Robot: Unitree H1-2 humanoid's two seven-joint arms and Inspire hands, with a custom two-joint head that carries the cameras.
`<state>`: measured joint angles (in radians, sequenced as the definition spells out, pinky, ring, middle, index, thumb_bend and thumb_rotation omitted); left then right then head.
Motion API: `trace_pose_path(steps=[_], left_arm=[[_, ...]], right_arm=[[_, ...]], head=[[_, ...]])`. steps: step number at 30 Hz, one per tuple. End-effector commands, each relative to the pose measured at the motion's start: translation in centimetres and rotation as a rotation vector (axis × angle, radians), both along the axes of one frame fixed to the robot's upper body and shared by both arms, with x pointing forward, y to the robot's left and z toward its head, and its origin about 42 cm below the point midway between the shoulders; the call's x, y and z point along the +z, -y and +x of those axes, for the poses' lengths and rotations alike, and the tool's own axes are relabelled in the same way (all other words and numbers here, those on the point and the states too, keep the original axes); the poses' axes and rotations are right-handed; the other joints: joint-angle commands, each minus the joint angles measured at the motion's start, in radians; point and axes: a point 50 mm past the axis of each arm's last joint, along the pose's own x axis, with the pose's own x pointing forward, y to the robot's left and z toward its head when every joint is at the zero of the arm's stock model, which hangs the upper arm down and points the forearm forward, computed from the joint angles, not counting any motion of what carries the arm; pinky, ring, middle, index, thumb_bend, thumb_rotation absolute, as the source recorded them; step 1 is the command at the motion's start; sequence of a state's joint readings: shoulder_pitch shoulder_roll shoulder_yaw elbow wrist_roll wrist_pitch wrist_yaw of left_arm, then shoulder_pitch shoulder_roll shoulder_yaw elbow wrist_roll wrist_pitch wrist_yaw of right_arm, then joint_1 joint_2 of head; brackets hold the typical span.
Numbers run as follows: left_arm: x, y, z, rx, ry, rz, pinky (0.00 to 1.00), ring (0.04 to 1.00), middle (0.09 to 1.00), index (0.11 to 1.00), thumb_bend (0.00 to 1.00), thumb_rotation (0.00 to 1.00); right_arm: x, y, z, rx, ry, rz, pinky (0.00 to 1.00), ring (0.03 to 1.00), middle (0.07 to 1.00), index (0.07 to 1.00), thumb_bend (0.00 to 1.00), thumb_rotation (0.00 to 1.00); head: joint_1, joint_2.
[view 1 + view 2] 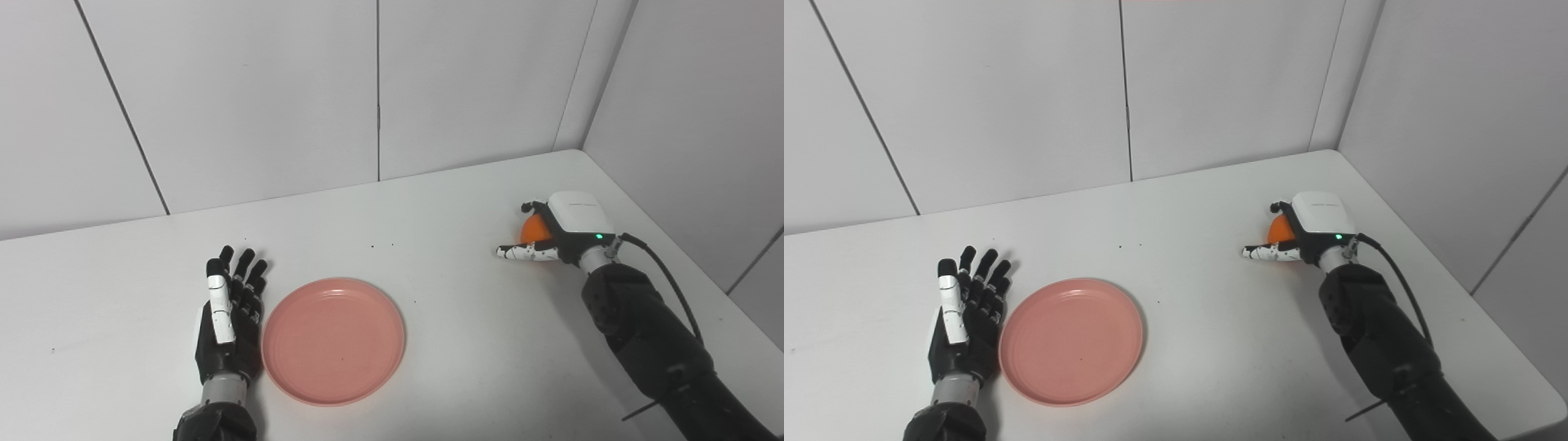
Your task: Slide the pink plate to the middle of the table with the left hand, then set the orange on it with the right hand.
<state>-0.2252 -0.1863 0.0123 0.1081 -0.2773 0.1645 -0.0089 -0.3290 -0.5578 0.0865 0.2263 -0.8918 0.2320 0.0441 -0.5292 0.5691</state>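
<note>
Pink plate [334, 340] touches the left hand's [229, 321] spread, empty fingers [242, 269]; right hand [560, 236] cups the orange [534, 229]

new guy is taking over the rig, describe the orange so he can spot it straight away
Start at the white table and go to its far right corner, where the right hand rests. The orange sits under that hand's fingers, only partly showing. It is the one small, round, bright orange thing; the pink plate is flat and lies near the left hand.
</note>
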Motion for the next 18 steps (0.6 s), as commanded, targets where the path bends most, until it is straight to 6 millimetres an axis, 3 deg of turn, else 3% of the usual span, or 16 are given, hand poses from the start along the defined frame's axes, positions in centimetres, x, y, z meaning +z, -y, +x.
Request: trace_pose_path(steps=[1, 4, 9, 10, 12, 15, 16, 18], left_arm=[[-2.9, 0.5, -1.7, -0.004, -0.160, 0.010, 1.00, 0.923, 0.950, 1.000, 0.78, 0.88], [-2.9, 0.5, -1.7, -0.003, -0.163, 0.013, 1.00, 0.924, 0.948, 1.000, 0.78, 0.88], [-2.9, 0.5, -1.8, -0.003, -0.164, 0.012, 1.00, 0.926, 0.949, 1.000, 0.78, 0.88], [-2.9, 0.5, -1.8, -0.003, -0.165, 0.013, 1.00, 0.925, 0.948, 1.000, 0.78, 0.88], [-2.9, 0.5, -1.8, -0.003, -0.167, 0.011, 1.00, 0.925, 0.950, 1.000, 0.78, 0.88], [-2.8, 0.4, -1.8, -0.005, -0.167, 0.011, 1.00, 0.927, 0.951, 1.000, 0.78, 0.88], [-2.8, 0.4, -1.8, -0.004, -0.168, 0.012, 1.00, 0.927, 0.951, 1.000, 0.78, 0.88], [-2.8, 0.4, -1.8, -0.002, -0.170, 0.013, 0.99, 0.924, 0.949, 0.998, 0.78, 0.87]], right_arm=[[2.0, 0.9, 0.3, -0.031, 0.053, -0.028, 0.55, 0.656, 0.717, 0.740, 0.82, 0.76], [1.7, 1.1, 0.3, -0.043, 0.044, -0.029, 0.55, 0.647, 0.711, 0.726, 0.83, 0.75], [1.2, 1.4, 0.2, -0.074, 0.034, -0.017, 0.43, 0.537, 0.625, 0.665, 0.81, 0.71], [1.1, 1.5, 0.2, -0.078, 0.034, -0.016, 0.36, 0.447, 0.529, 0.589, 0.77, 0.62], [0.6, 1.7, 0.3, -0.076, 0.046, -0.027, 0.27, 0.342, 0.422, 0.483, 0.74, 0.51], [0.1, 1.9, 0.3, -0.068, 0.037, -0.027, 0.17, 0.227, 0.300, 0.338, 0.65, 0.43], [0.1, 2.0, 0.3, -0.063, 0.036, -0.032, 0.16, 0.222, 0.294, 0.331, 0.64, 0.43], [0.1, 2.0, 0.2, -0.057, 0.036, -0.037, 0.24, 0.314, 0.389, 0.485, 0.59, 0.52]], head=[[0.001, 0.001], [0.002, 0.004], [0.002, 0.004], [0.002, 0.004], [0.002, 0.004], [0.004, 0.008], [0.004, 0.010], [0.003, 0.010]])
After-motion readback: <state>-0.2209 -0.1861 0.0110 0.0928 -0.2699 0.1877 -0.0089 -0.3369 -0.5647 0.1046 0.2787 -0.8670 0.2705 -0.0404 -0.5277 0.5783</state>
